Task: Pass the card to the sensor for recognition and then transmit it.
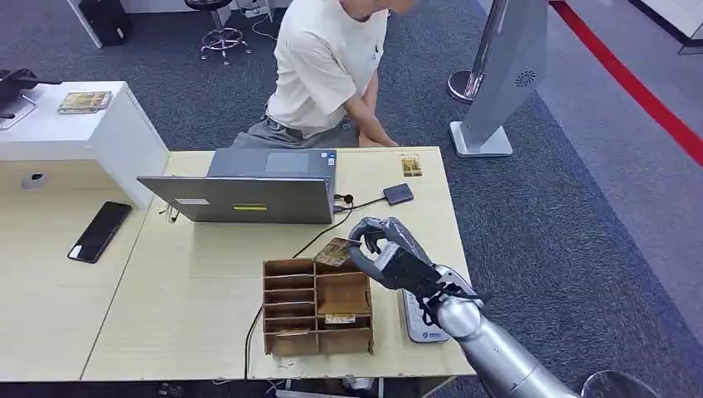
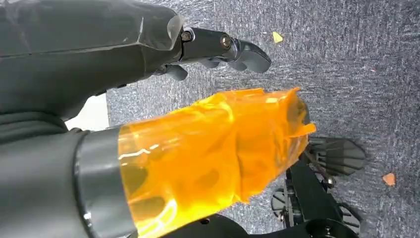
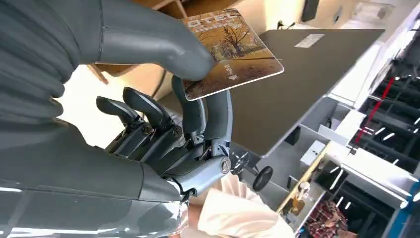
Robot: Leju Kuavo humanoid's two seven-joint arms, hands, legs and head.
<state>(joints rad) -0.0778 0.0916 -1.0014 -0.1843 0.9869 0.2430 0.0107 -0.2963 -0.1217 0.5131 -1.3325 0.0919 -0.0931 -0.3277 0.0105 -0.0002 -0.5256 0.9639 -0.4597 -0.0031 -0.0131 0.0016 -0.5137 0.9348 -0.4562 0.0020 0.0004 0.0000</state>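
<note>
The right robot hand (image 1: 383,249) pinches the card (image 1: 336,251) between thumb and fingers, holding it just above the back edge of the wooden organiser (image 1: 317,307) on the worktop (image 1: 199,274), with the white card sensor (image 1: 419,319) lying just right of that organiser under the arm. Behind the organiser stands an open laptop (image 1: 249,191), and beyond it a person (image 1: 327,70) leans over the far edge. The left robot hand (image 2: 218,47) hangs over grey carpet, fingers apart and holding nothing.
</note>
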